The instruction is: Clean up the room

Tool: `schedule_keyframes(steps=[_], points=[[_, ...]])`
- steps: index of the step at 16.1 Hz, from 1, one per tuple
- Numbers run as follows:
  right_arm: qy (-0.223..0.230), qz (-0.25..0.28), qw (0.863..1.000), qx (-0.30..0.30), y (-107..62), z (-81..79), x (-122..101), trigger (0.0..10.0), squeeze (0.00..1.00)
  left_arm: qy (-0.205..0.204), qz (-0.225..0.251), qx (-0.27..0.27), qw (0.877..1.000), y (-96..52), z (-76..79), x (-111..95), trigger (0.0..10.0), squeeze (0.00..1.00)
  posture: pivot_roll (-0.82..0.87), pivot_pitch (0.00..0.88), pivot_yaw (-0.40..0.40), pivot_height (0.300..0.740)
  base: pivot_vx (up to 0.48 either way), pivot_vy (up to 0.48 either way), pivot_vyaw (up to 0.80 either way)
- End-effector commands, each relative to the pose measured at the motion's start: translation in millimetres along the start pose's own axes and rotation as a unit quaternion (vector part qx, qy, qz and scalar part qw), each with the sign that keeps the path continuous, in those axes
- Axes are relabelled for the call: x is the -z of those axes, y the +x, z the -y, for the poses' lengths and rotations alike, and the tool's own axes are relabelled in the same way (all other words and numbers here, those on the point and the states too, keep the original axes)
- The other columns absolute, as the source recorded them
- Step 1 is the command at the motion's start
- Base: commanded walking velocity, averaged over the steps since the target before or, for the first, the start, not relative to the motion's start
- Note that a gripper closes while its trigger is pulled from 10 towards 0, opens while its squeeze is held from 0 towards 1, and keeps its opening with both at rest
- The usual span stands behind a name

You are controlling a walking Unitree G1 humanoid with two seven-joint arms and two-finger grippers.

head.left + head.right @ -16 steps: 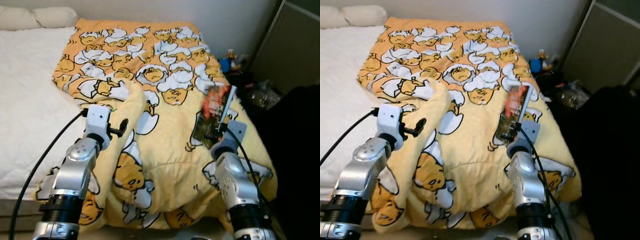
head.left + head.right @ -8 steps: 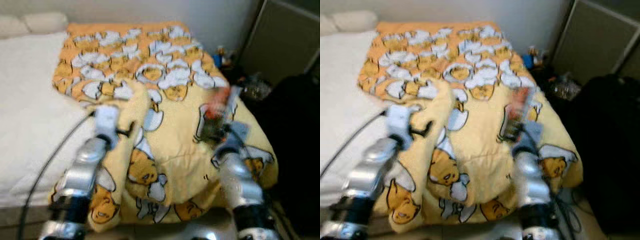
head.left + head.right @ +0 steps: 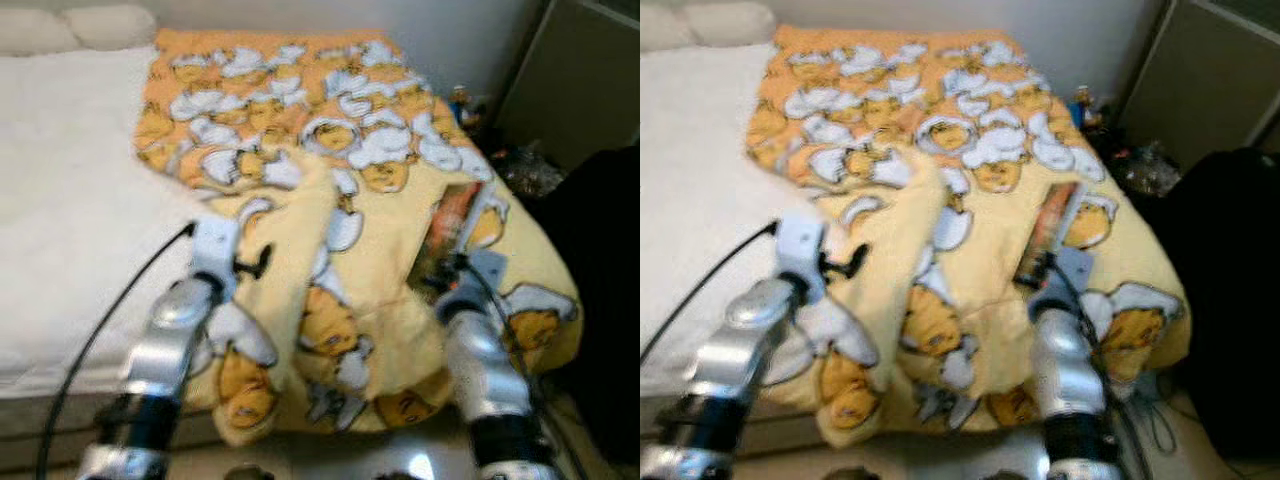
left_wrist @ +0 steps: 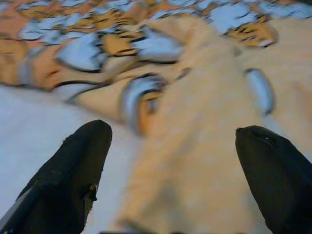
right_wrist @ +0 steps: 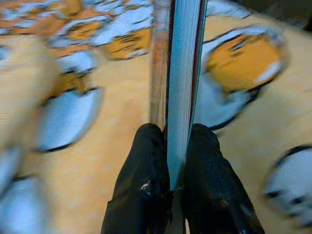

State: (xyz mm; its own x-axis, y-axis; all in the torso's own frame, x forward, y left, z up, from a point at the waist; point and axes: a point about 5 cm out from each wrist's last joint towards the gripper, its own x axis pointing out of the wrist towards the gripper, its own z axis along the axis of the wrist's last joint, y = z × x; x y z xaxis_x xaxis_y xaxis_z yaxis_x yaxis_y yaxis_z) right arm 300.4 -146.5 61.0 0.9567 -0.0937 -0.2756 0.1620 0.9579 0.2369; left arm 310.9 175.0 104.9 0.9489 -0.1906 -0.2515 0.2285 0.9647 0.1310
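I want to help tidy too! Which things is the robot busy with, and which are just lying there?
Busy with:
- thin book with a red cover, pinched in the right gripper
- yellow blanket with egg cartoons, below the open left gripper

Just lying there:
- white bed sheet
- white pillows
- blurry clutter by the wall

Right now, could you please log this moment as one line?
right gripper shut on book above blanket | left gripper open over blanket fold

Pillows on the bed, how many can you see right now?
2. Both lie side by side at the head of the bed: one pillow at the far corner, the other pillow just beside the yellow blanket. More may lie out of frame.
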Motion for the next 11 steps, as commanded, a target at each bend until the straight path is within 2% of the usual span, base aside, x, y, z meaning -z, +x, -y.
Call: schedule_keyframes(steps=[1,11], points=[[-0.009,0.034,0.999,-0.005,2.2,0.6,-15.9,10.0,0.00,0.000,0.013,0.006,1.000,2.1,4.8,-7.0,10.0,0.00,-0.03,0.000,-0.017,0.740,0.000,0.360,0.00],[-0.009,0.033,0.999,-0.007,1.5,0.0,-15.3,10.0,0.00,0.003,0.013,0.008,1.000,2.0,6.2,-7.1,10.0,0.00,-0.02,0.000,-0.021,0.740,0.000,0.357,0.00]])
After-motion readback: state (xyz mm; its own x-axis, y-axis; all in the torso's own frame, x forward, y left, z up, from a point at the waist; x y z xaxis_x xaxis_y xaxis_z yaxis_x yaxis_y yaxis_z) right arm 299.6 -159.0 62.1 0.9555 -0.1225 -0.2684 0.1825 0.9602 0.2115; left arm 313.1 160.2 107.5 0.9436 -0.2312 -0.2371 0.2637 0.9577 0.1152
